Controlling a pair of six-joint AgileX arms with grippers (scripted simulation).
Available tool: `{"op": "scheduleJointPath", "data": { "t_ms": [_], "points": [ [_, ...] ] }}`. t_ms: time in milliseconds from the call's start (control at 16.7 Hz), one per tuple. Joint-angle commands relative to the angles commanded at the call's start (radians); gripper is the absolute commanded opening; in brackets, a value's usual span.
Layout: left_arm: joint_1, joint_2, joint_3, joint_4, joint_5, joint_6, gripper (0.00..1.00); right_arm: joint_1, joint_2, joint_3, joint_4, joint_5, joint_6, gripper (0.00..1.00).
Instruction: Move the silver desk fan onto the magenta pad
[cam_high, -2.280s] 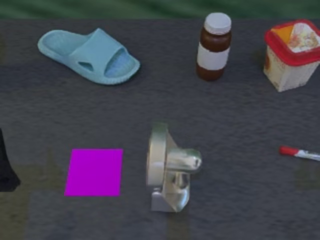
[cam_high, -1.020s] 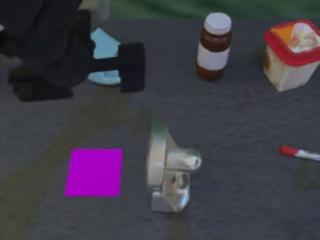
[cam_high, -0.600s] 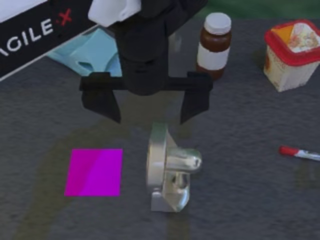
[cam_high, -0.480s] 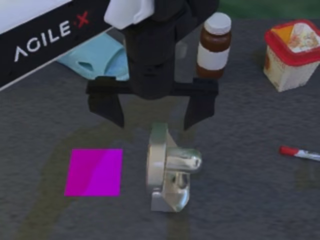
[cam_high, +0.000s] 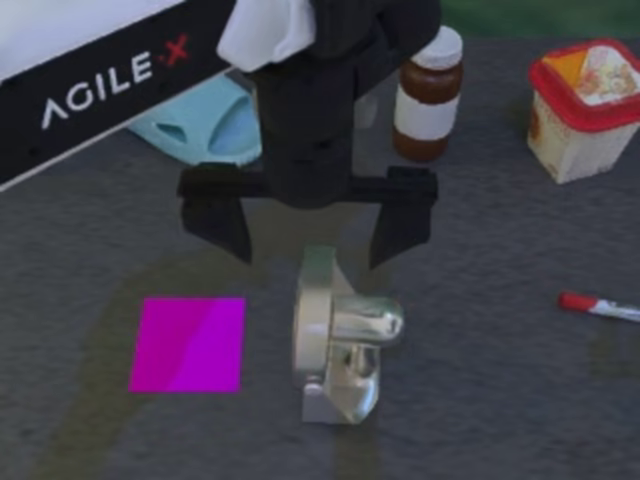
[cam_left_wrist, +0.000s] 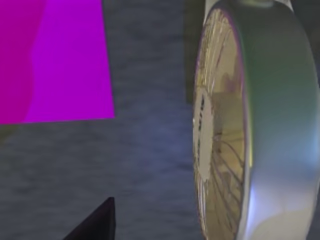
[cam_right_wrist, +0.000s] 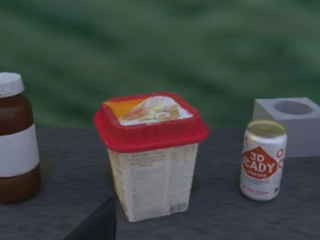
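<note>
Top view gives you the dark worktop (cam_high: 520, 400) with the left arm (cam_high: 110, 75) reaching in from the upper left, its AgileX lettering readable. Your left gripper (cam_high: 310, 232) hangs with fingers spread wide, one black finger (cam_high: 225, 215) on each side, just beyond the top edge of the silver desk fan (cam_high: 340, 335) and not touching it. The arm hides most of the pale blue slipper (cam_high: 215, 125). The right gripper is not seen from above; the right wrist view shows only a dark tip at its lower edge, so you cannot tell its state.

Containers: the red-lidded tub (cam_high: 583, 105) at far right is shut, contents hidden. The brown jar (cam_high: 428, 100) carries a white cap, and the arm partly covers it. The right wrist view adds a drink can (cam_right_wrist: 262, 160) and a grey block (cam_right_wrist: 290, 122) with a round recess.

The fan stands mid-worktop, chrome, disc head edge-on, wedge base toward the near edge. The magenta pad (cam_high: 188, 344) lies flat just left of it, apart. The left wrist view shows the fan's ribbed face, cut off at the frame.

A red marker (cam_high: 598, 306) lies at the right edge, cut off.
</note>
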Motion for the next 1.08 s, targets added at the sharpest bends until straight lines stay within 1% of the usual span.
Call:
{"op": "scheduleJointPath", "data": {
  "t_ms": [300, 600, 1080],
  "points": [
    [-0.001, -0.007, -0.155, 0.145, 0.000, -0.001, 1.00, 0.000, 0.000, 0.000, 0.000, 0.000, 0.000, 1.00],
    [-0.001, -0.008, -0.172, 0.162, 0.000, -0.002, 1.00, 0.000, 0.000, 0.000, 0.000, 0.000, 0.000, 1.00],
    [-0.001, -0.008, -0.172, 0.162, 0.000, -0.002, 0.40, 0.000, 0.000, 0.000, 0.000, 0.000, 0.000, 1.00]
  ]
}}
